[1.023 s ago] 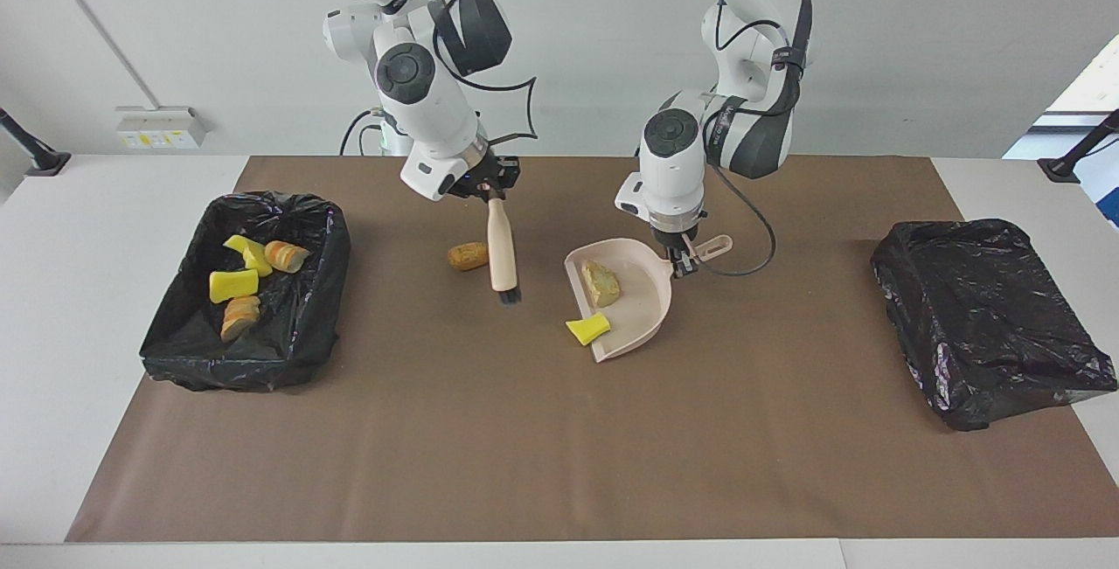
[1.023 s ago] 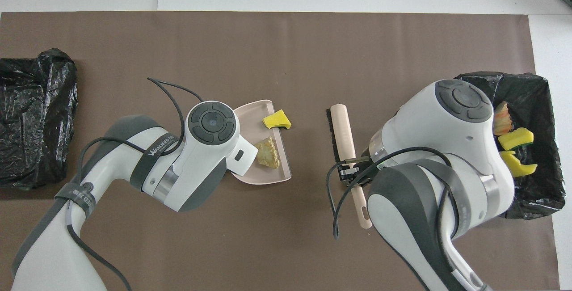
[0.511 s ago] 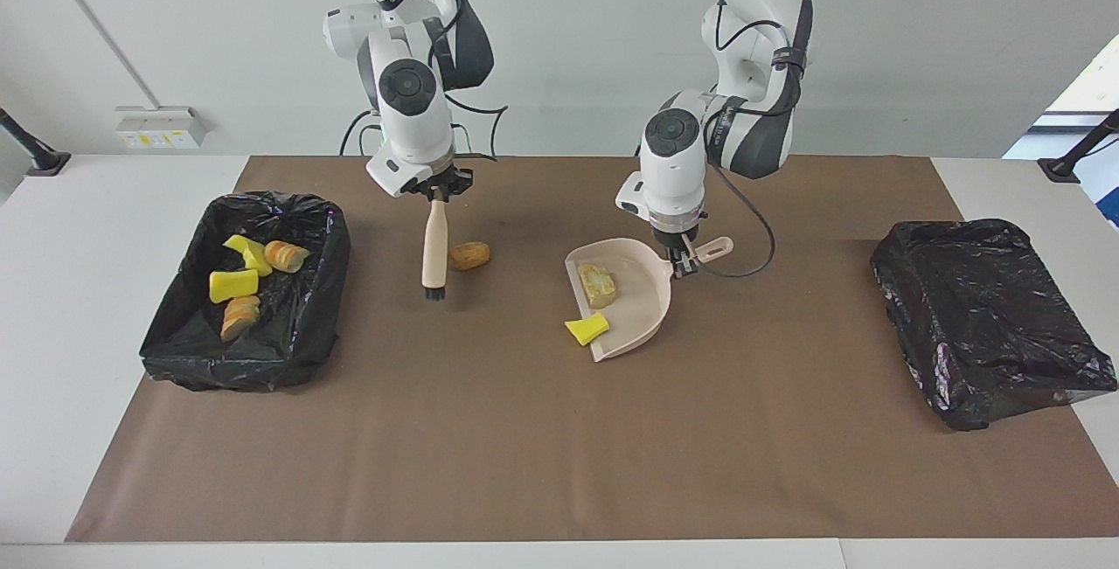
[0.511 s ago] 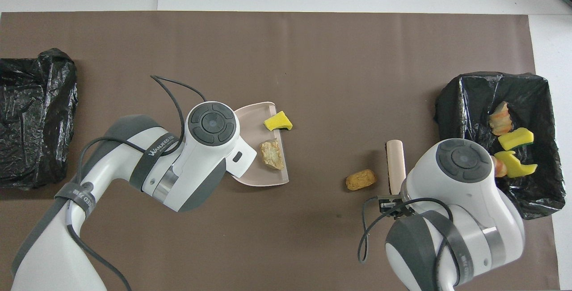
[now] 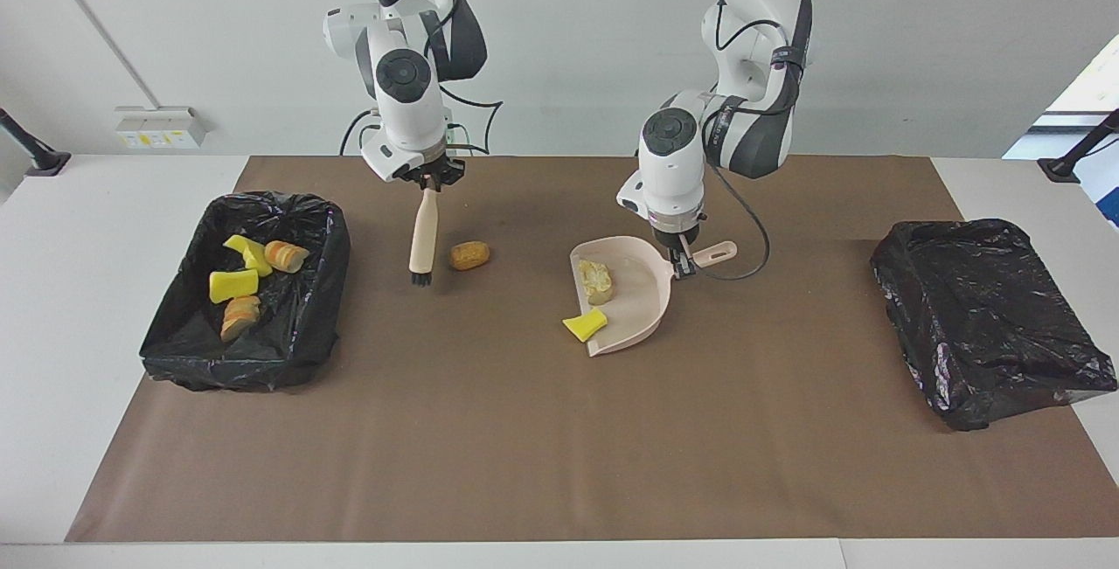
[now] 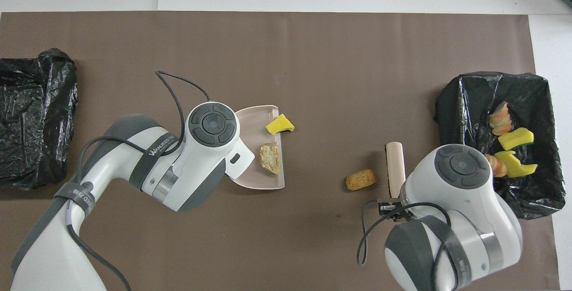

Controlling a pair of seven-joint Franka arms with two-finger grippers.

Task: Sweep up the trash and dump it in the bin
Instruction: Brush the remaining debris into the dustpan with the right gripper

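Note:
My right gripper (image 5: 427, 183) is shut on the middle of a wooden brush (image 5: 423, 237) held roughly level, bristles down, low over the mat. The brush is on the bin's side of an orange-brown oval piece of trash (image 5: 469, 255) (image 6: 360, 179). Shut on the handle of the beige dustpan (image 5: 642, 298) (image 6: 252, 123) is my left gripper (image 5: 683, 263). A tan chunk (image 5: 597, 281) (image 6: 270, 158) lies in the pan, and a yellow sponge wedge (image 5: 585, 324) (image 6: 279, 124) rests at its open lip. The black-lined bin (image 5: 262, 202) (image 6: 491, 77) holds several pieces of trash.
A closed black bag-covered box (image 5: 992, 315) (image 6: 35, 116) sits at the left arm's end of the table. The brown mat (image 5: 542, 447) covers the work area, with white table around it.
My right gripper carried the brush from between the oval and the dustpan across to the oval's bin side, keeping it roughly level. The dustpan shifted slightly with its trash.

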